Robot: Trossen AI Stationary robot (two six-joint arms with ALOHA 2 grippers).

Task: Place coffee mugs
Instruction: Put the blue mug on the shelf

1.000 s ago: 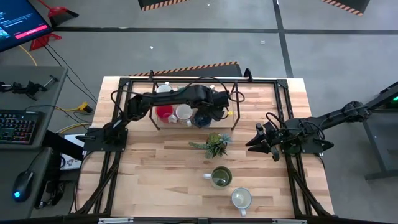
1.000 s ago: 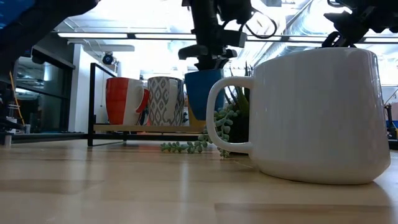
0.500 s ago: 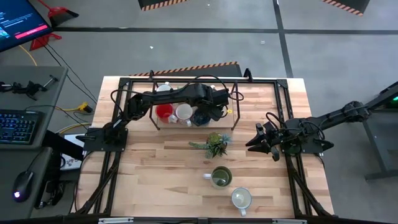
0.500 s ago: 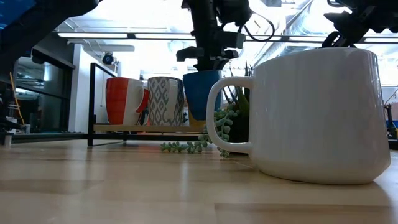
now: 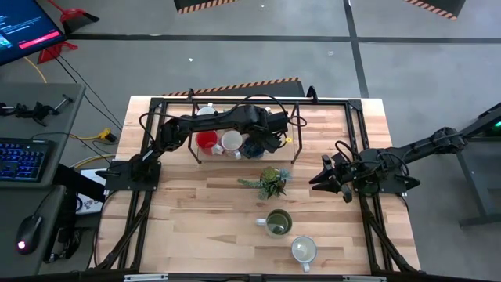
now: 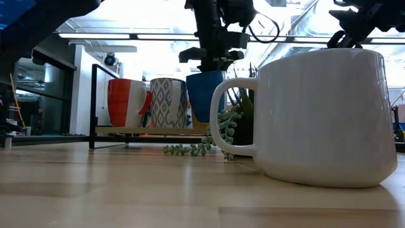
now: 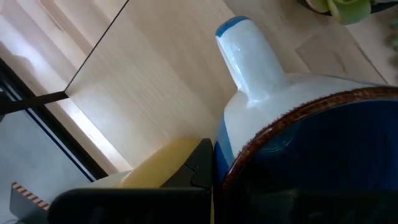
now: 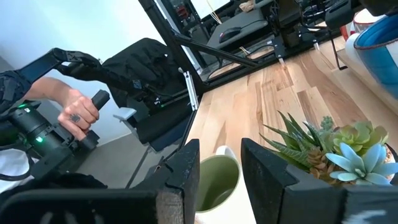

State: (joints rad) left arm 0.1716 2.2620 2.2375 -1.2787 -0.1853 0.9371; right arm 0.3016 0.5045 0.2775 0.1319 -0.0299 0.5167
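Blue mug at the rack
My left gripper (image 5: 262, 145) clamps the blue mug (image 6: 204, 94) near the tabletop's back edge (right gripper (image 5: 323, 179) empty, fingers apart).

The far middle of the pale wooden table (image 5: 196, 227) is crowded: a low black-framed shelf (image 5: 205, 161) holds a red mug (image 5: 207, 141), a white patterned mug (image 5: 231, 142) and a blue glazed mug (image 5: 254, 148), with the left pincer (image 5: 261, 143) clamped on the blue one. Just nearer stands a spiky green succulent plant (image 5: 271, 182). An olive green mug (image 5: 277, 223) and a white ceramic mug (image 5: 303, 250) block the near right. The near left lies bare.
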